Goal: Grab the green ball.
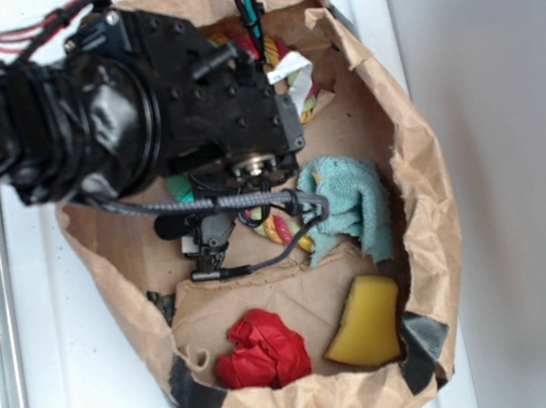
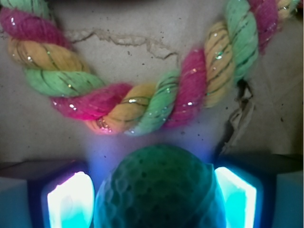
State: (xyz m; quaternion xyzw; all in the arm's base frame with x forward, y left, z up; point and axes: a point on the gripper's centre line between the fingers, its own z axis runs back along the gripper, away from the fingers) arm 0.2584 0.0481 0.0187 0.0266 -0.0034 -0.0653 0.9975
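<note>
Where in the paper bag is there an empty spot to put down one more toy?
Bare brown paper shows in the bag left of the red cloth wad, and along the upper right wall above the teal cloth. The middle is crowded: the arm, the colored rope and the green ball between the fingers. The yellow sponge fills the lower right.

ext cam: overhead, looks down on paper bag (image 1: 420, 175) | wrist cam: close-up between fingers | shared: rope (image 2: 142, 107)

The exterior view is evenly and brightly lit, with the white worktop (image 1: 479, 86) washed out. In the wrist view, cyan-blue glow from the finger pads (image 2: 71, 199) tints the blurred green ball (image 2: 159, 190); the rope (image 2: 142, 104) glitters, sharper.
</note>
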